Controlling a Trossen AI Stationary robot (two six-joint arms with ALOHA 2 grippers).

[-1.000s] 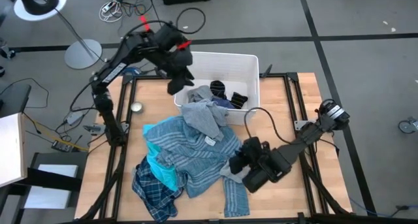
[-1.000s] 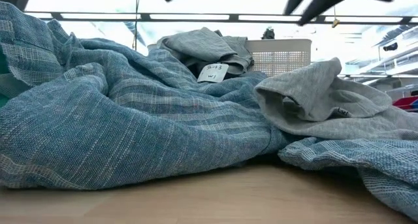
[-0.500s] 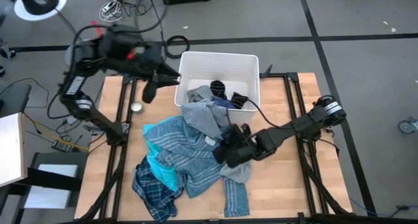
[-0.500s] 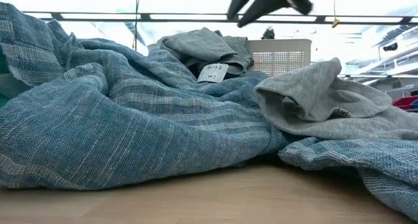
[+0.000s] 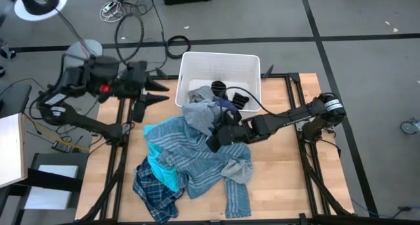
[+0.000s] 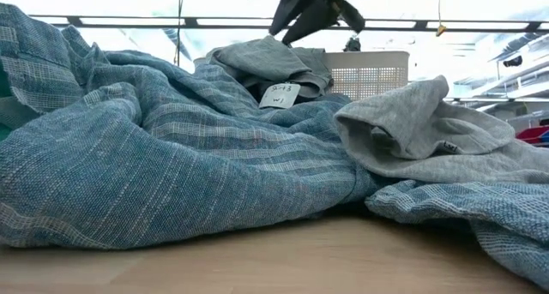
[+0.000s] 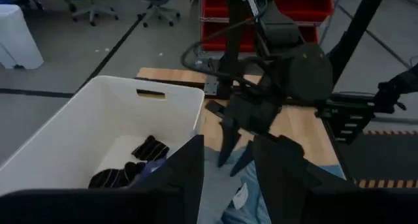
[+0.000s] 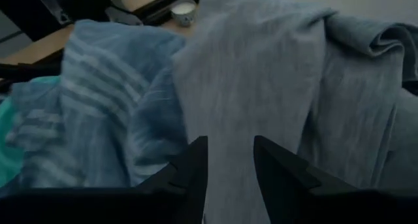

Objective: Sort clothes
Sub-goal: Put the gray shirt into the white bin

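The clothes lie in a heap on the table: a blue-grey striped shirt [image 5: 190,153], a grey top [image 5: 203,117] at the bin's near wall, a turquoise piece [image 5: 164,174] and a navy plaid shirt [image 5: 151,193]. Black striped socks [image 5: 220,88] lie in the white bin [image 5: 220,56]. My right gripper [image 5: 215,141] is open, fingers down, close above the grey top [image 8: 261,74] in the middle of the heap. It also shows in the low view [image 6: 313,28]. My left gripper [image 5: 161,92] is open and empty, left of the bin, above the table.
A small round cup [image 5: 136,107] stands on the table near its left edge, below my left arm. The bin stands at the table's far edge. Bare wood [image 5: 282,179] shows to the right of the heap. Cables and a lamp base lie on the floor behind.
My left gripper has drawn back from over the bin's left corner toward the table's left edge and gone higher. My right gripper has gone from the near right of the heap toward the far left, over the grey top. The clothes have not moved.
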